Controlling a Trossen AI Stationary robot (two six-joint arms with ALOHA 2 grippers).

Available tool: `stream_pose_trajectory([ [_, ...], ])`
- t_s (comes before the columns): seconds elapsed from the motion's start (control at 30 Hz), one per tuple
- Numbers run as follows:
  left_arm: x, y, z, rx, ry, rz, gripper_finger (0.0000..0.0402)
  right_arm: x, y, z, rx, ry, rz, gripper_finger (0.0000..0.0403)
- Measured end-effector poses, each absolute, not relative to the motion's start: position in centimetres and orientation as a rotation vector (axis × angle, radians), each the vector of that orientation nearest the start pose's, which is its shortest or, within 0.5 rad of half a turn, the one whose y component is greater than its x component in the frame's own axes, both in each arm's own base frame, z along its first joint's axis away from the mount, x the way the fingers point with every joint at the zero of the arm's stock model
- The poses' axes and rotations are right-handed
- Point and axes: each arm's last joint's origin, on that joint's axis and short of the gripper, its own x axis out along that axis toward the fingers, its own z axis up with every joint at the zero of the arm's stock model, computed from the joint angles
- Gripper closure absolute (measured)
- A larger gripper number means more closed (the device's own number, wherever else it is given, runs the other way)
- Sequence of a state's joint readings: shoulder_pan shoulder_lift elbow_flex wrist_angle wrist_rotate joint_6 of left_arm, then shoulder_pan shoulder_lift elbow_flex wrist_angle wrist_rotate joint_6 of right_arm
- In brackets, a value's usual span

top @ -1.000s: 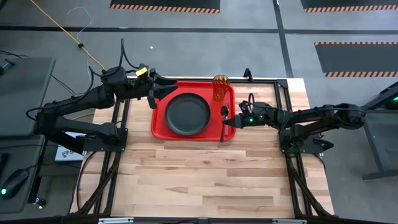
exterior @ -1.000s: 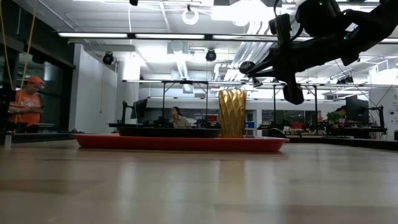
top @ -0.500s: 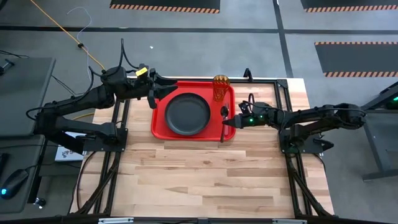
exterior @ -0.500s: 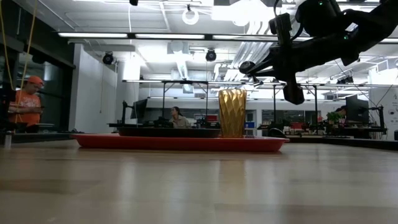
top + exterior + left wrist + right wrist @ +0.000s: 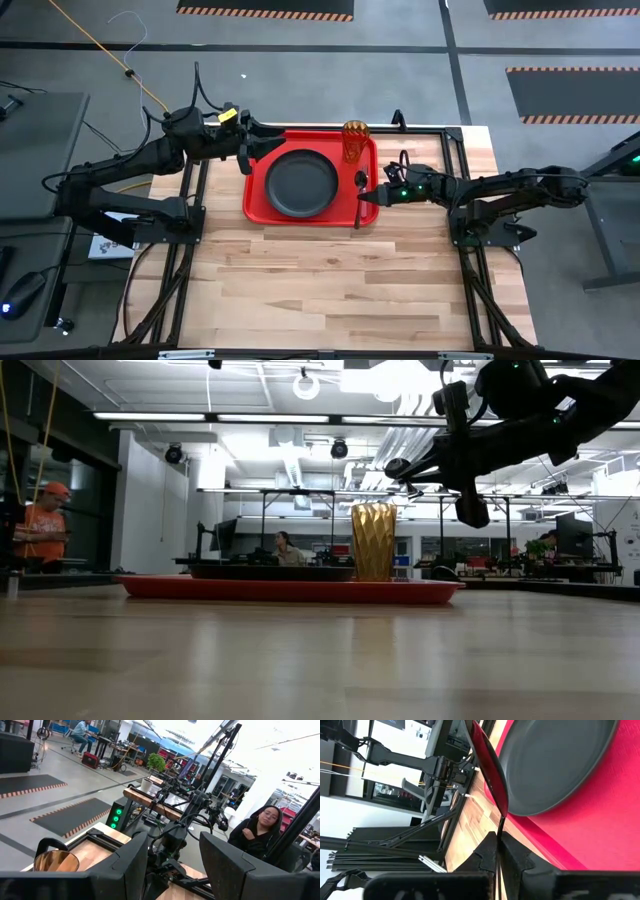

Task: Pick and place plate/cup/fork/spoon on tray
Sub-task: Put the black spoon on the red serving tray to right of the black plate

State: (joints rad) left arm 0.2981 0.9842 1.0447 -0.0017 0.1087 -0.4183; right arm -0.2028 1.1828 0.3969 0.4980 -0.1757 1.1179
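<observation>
**Tray nearly laid; the last utensil sitting at the right pincer's tip**

The right pincer (image 5: 372,195) is hovering at the right edge of the tray (image 5: 258,195), well above its rim; in the right wrist view its two fingers (image 5: 512,854) are lying pressed together, so it is clenched, and a thin dark line is running out from between them, the spoon's handle being gripped; just left of the tip, the spoon (image 5: 360,180) is being held above the red floor of the tray with its bowl toward the far side, and the fork (image 5: 357,212) is showing as a slim reddish line right at the pincer's tip, close against the tray's right rim, with its near end seeming to reach the rim or just past it.

Further left, the plate (image 5: 300,184) is resting flat in the middle of the tray; the cup (image 5: 354,141) is standing upright in the tray's far right corner; so plate, cup and fork are looking done, and the spoon is, by my judgement, still to be set down and released.

The left pincer (image 5: 252,152) is waiting by the tray's far left corner, released, its fingers (image 5: 127,860) standing apart and gripping nothing; the desk (image 5: 330,290) is carrying the tray near its far edge.
</observation>
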Motion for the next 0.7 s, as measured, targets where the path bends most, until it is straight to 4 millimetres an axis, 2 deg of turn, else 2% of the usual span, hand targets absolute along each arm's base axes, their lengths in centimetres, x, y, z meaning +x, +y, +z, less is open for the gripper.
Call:
stream_pose_trajectory([
  [0.23,20.3,5.9,40.4,-0.405,-0.096,0.174,0.0234,22.4,-4.1,19.0,1.164,0.239,-0.183,0.0403],
  [0.37,20.5,5.2,40.1,-0.389,-0.102,0.176,0.0234,22.4,-4.1,19.0,1.166,0.238,-0.183,0.0403],
  [0.57,21.6,3.6,36.6,-0.41,-0.2,0.135,0.0234,22.5,-4.1,19.0,1.171,0.236,-0.184,0.0403],
  [0.7,21.6,3.0,34.3,-0.461,-0.288,0.093,0.0234,23.6,-4.7,20.2,1.159,0.239,-0.2,0.0403],
])
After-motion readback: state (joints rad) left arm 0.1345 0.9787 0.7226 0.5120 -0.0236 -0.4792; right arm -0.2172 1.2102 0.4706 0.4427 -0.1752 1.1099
